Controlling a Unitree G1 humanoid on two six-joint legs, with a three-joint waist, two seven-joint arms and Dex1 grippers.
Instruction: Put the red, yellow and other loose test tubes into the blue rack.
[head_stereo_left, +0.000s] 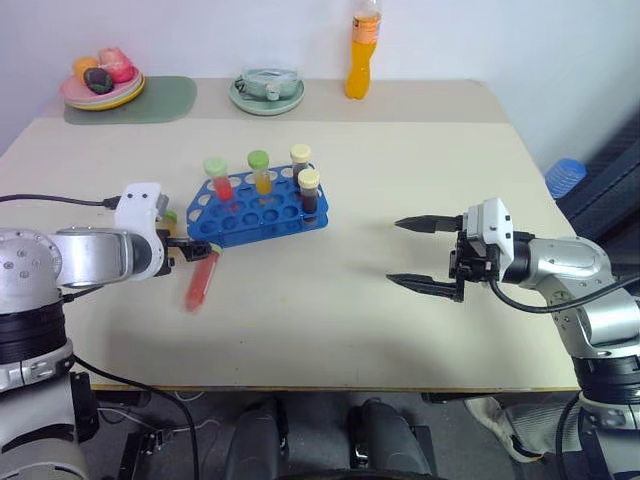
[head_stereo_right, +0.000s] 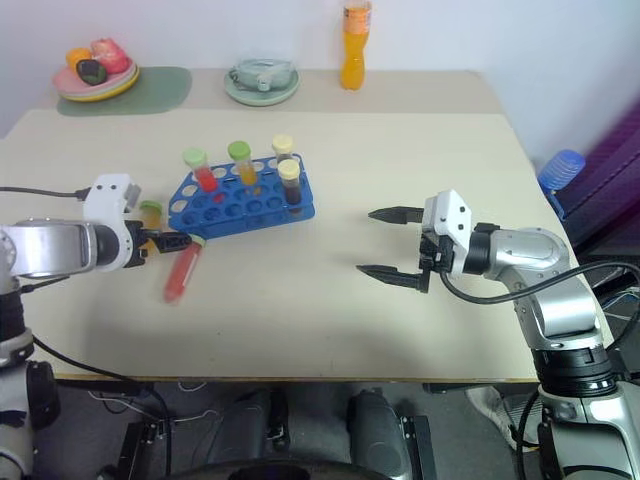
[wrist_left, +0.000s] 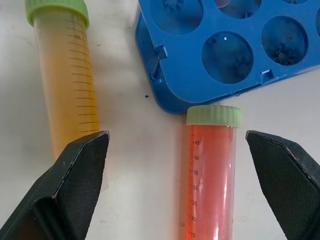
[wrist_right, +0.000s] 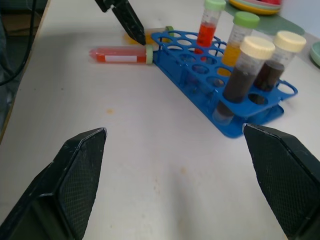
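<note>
Landmark: the blue rack (head_stereo_left: 258, 207) stands on the table (head_stereo_left: 400, 330), a little to the robot's left of the table's middle.
Right gripper: the right gripper (head_stereo_left: 422, 256) hangs over bare table well to the right of the blue rack, its two black fingers spread wide and holding nothing.
Red tube: a loose red tube (head_stereo_left: 201, 280) with a pale green cap lies flat just in front of the blue rack's near left corner, its cap end towards that corner.
Left gripper: the left gripper (wrist_left: 177, 185) hovers low at that same corner, fingers wide apart on either side of the red tube and gripping nothing.
Yellow tube: a loose yellow tube (wrist_left: 67, 85) with a green cap lies flat just to the left of the blue rack, beside the red tube.
Rack contents: four capped tubes stand upright in the blue rack, one red, one yellow and two dark.
</note>
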